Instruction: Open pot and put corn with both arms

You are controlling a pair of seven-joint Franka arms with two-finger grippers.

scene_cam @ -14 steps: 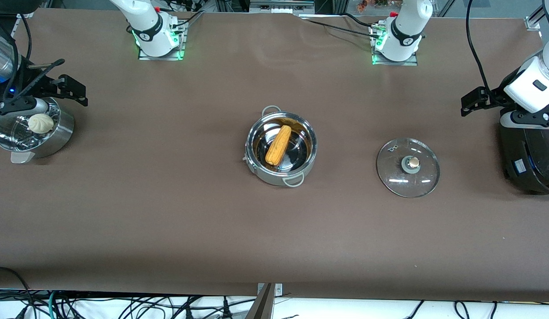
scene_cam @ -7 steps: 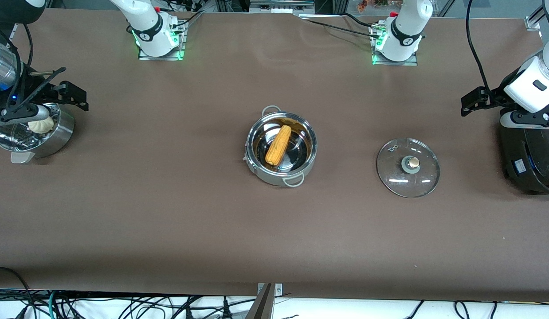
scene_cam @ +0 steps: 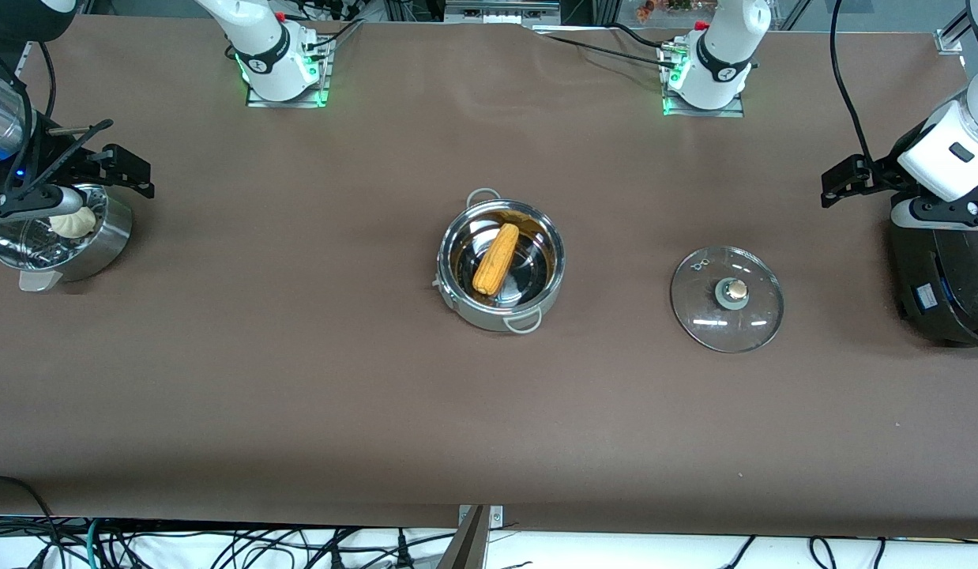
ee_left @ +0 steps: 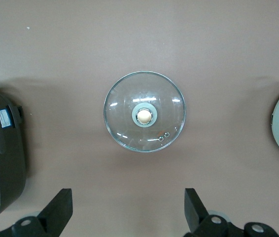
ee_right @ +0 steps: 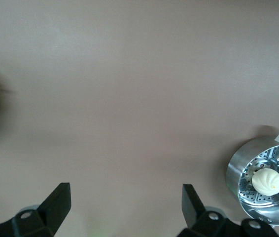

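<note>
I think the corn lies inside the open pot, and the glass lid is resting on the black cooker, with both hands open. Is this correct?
Not quite. The glass lid rests on the table, between the pot and the black cooker, as the front view shows. The corn is inside the open pot, and both hands are open.

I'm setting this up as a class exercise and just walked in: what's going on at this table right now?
Nothing is being handled. The corn lies inside the open pot mid-table, and its glass lid rests flat on the table toward the left arm's end. The left gripper hangs open and empty by the black cooker; the right gripper hangs open and empty by the steamer bowl holding a bun.
</note>
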